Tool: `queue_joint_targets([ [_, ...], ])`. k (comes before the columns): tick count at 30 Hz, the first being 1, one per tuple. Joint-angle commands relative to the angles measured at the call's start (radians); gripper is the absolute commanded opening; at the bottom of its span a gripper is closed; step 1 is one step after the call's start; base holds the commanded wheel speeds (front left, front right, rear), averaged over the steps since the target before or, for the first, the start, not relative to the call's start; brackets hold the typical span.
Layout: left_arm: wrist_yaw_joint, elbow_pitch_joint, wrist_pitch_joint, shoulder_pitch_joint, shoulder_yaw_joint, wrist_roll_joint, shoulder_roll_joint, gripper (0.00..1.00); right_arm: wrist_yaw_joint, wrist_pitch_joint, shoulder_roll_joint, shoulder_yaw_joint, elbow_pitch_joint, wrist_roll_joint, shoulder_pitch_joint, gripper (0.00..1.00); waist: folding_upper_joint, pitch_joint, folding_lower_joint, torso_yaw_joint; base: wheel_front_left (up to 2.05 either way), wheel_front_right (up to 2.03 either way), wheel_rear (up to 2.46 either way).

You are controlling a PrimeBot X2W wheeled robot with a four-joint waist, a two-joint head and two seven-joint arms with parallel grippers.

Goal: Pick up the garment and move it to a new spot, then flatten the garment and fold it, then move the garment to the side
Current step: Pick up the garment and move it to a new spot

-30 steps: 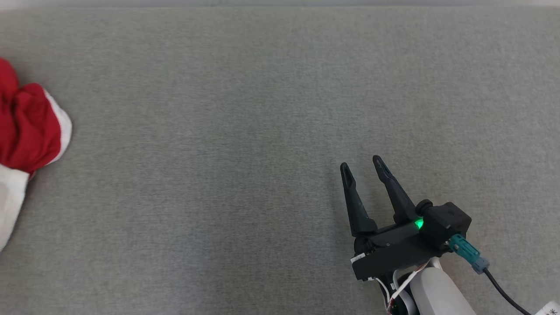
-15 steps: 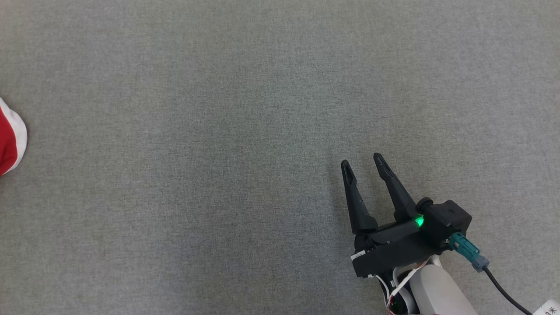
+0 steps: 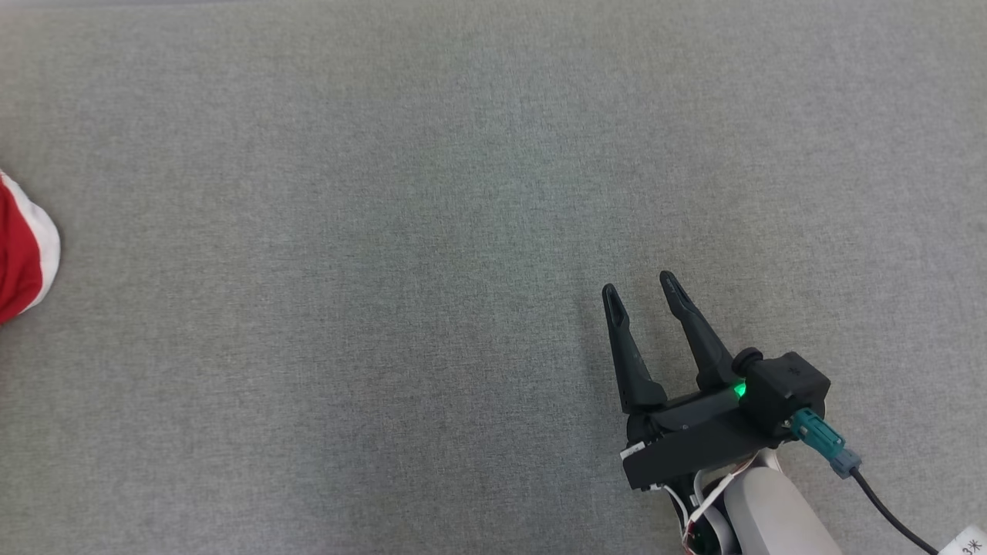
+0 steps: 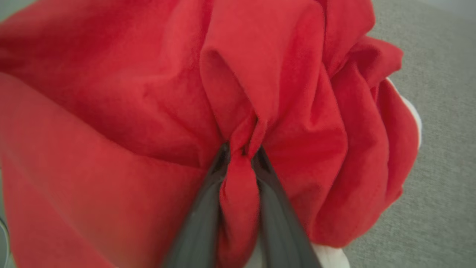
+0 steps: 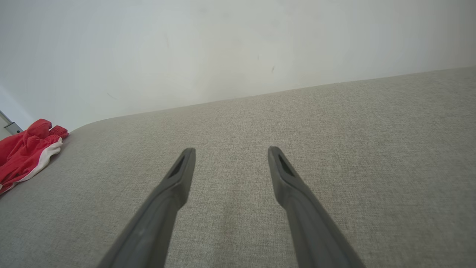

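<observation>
The garment [image 4: 316, 111] between the left gripper [image 4: 241, 152] tips is soft red cloth, matt and faintly fuzzy, with a white cloth trim [image 4: 412, 111]. That gripper's fingers [image 4: 200, 216] look like dark matt plastic. Under the right gripper [image 3: 637, 284] lies a grey woven fabric surface [image 3: 347, 231], coarse-grained and matt. Behind it the forearm shell [image 3: 779, 516] is pale, smooth and slightly glossy. Ahead, the wall [image 5: 223, 44] is smooth and matt.

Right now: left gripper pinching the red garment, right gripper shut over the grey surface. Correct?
No. The right gripper is open, jaws apart over the grey surface; the right wrist view shows it. The left gripper does pinch the red garment.
</observation>
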Motion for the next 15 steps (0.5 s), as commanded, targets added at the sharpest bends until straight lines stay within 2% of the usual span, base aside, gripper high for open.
queue_joint_targets([
  [1, -0.001, 0.009, -0.033, -0.001, -0.003, 0.005, 0.003, 0.00, 0.001, 0.002, 0.000, 0.001, -0.003, -0.004, 0.017, 1.00, -0.0001, -0.010, 0.0000, 0.005, 0.00, 0.00, 0.00],
  [11, -0.033, -0.026, -0.235, -0.044, -0.006, -0.026, -0.038, 0.00, 0.001, 0.025, 0.000, -0.026, -0.008, -0.020, 0.047, 1.00, -0.0001, -0.080, 0.0000, 0.060, 0.00, 0.00, 0.00],
  [15, -0.040, -0.069, -0.300, -0.079, 0.021, -0.089, -0.071, 0.00, 0.001, 0.041, -0.001, -0.042, -0.014, -0.028, 0.060, 1.00, -0.0001, -0.107, 0.0000, 0.085, 0.00, 0.00, 0.00],
])
